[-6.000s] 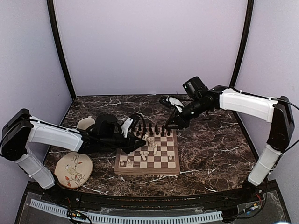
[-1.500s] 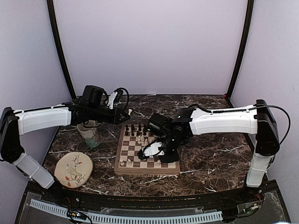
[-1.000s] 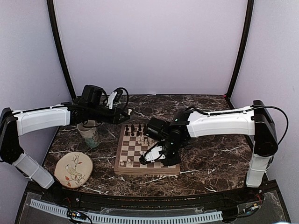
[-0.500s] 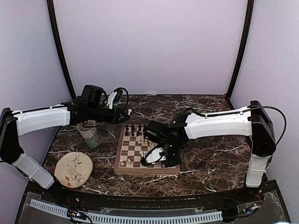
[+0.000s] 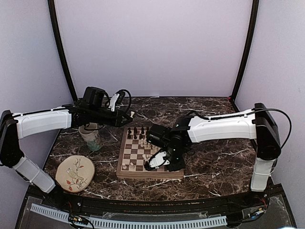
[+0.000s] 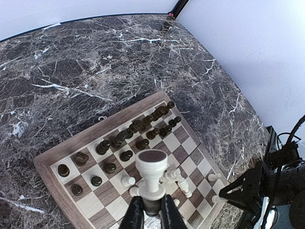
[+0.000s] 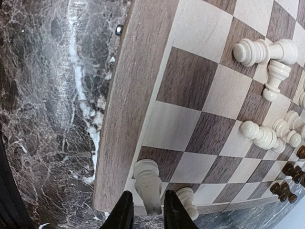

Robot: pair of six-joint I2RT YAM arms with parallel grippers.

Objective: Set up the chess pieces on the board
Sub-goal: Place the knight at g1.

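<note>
Board (image 5: 143,175) lay flat; dark pieces (image 6: 138,126) stood upright along its two far rows. White pieces (image 7: 261,50) lay toppled mid-board, a few stood on the near row. One white piece (image 6: 151,177) hung above it, upside down.

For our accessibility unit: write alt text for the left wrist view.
The left end effector grips an upside-down cream chess piece by its head above the board, where dark pieces stand along one edge and cream ones lie toppled mid-board.
</note>
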